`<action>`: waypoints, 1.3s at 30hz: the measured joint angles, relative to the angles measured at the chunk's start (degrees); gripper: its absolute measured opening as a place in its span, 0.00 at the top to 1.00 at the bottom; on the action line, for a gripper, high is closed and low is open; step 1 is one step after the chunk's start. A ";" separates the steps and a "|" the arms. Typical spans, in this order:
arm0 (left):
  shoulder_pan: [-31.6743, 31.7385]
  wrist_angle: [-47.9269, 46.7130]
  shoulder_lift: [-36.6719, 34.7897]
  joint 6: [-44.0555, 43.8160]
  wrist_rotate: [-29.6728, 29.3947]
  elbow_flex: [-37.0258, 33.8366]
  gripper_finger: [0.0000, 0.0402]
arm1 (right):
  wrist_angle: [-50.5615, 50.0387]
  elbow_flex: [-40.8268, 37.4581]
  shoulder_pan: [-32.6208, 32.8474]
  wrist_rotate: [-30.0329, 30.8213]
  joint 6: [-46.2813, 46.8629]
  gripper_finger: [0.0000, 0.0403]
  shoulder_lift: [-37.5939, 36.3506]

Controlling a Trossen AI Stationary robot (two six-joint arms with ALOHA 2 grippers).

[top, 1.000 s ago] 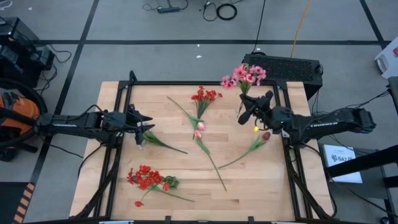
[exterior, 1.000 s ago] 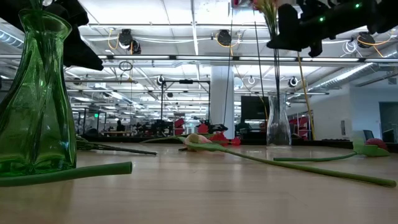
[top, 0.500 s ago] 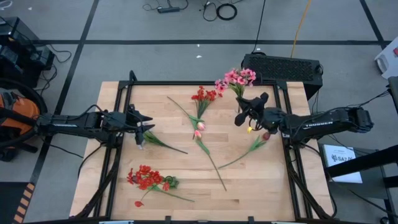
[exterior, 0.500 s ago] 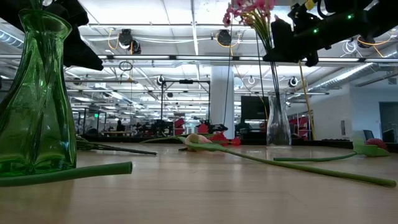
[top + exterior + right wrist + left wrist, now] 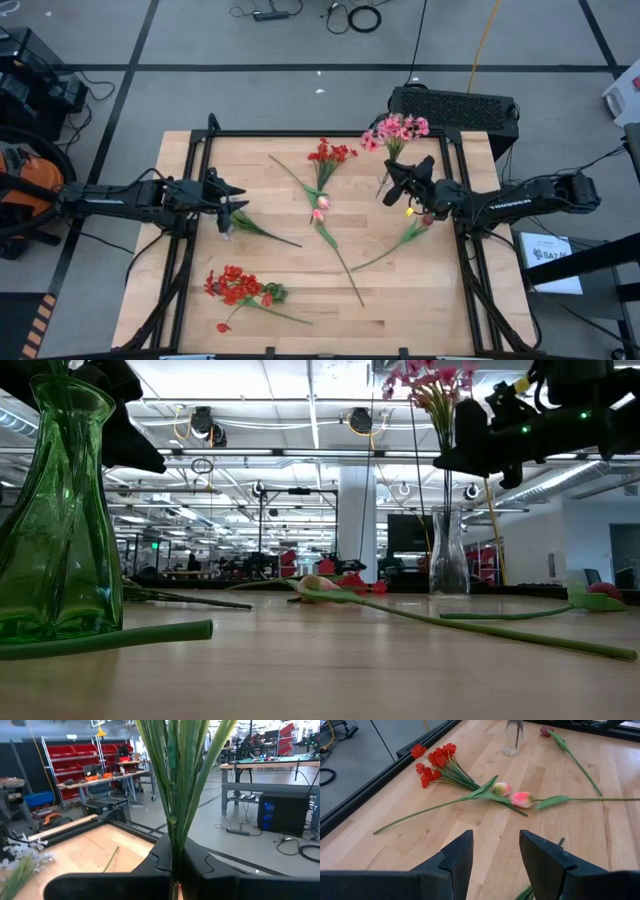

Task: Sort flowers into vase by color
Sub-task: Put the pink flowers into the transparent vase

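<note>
- While the green vase (image 5: pixel 58 510) stands nearest in the low view, the left hand (image 5: pixel 228 204) waits beside it with fingers released and holding nothing; a pale sprig lies on the desk (image 5: pixel 400 300) just by it.
- Farther across, the right hand (image 5: pixel 398 180) is clenched on the pink bunch (image 5: pixel 396 128), pinching the green stalks low down, as the right wrist view shows.
- That bunch stands nearly upright, long axis vertical, blooms up, stalk ends aimed down at the clear vase (image 5: pixel 447 552).
- Risk, as I judge it: the stalks splay, so one could catch the narrow mouth and bend outside it.
- A sideways push from hand or stalks could tip the slim vase.
- A maroon tulip (image 5: pixel 428 219) lies just beside the vase and might be brushed.
- Beyond, two pink tulips (image 5: pixel 512 795) and a red bunch (image 5: pixel 236 286) lie flat on the desk, unsorted.
</note>
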 joint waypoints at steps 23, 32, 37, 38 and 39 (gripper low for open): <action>0.00 0.00 0.02 0.05 0.02 0.00 0.58 | -3.19 -0.53 0.00 0.37 1.87 0.76 0.02; -0.01 0.00 0.00 0.05 0.02 0.00 0.58 | -4.75 2.28 0.00 0.37 0.04 0.56 0.00; -0.01 0.00 0.00 0.07 0.02 0.00 0.58 | -14.10 6.69 0.00 0.35 -1.52 0.47 -0.88; 0.00 0.00 0.01 0.07 0.02 0.00 0.58 | -17.18 7.96 0.00 0.35 -1.54 0.45 -1.30; 0.00 0.00 0.00 0.07 0.02 0.00 0.58 | -20.54 9.15 0.00 0.33 -1.55 0.44 -1.78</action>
